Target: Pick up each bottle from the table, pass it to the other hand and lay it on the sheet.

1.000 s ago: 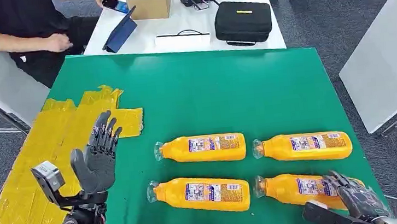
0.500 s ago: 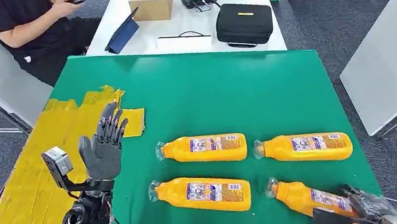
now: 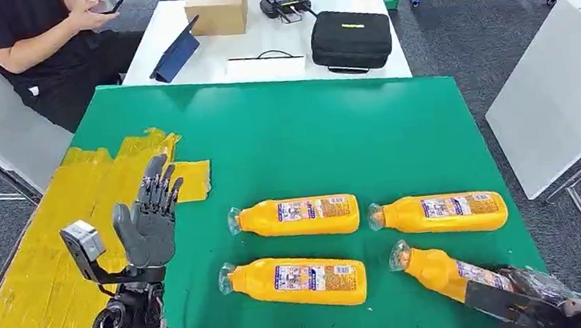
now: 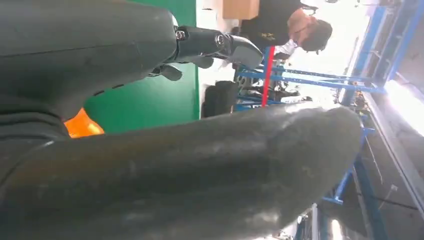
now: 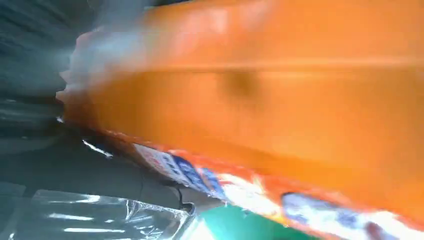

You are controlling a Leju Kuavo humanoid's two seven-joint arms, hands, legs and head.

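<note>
Nearest us, at the green bench's (image 3: pixel 286 148) near right corner, our right hand (image 3: pixel 525 298) grips the base end of one orange bottle (image 3: pixel 443 274). That bottle's long axis runs slantwise, its clear cap pointing away from the hand toward the bench's middle and lifted a little, we judge. The right wrist view shows blurred orange plastic pressed close against the hand.

Our left hand (image 3: pixel 150 218) stands raised at the bench's near left side, palm upright, fingers spread apart, holding nothing. It is well apart from the held bottle, so the pass calls for carrying the bottle leftward, cap first.

We count four orange bottles in all. The three others lie flat with caps to the left: one (image 3: pixel 295 282) between our hands, two (image 3: pixel 296 217) (image 3: pixel 441 214) just beyond.

Farther left, one yellow sheet (image 3: pixel 53 235) covers the bench's left edge, with no bottle on it yet.

Beyond the bench, a person (image 3: pixel 34 36) sits at a white table.
</note>
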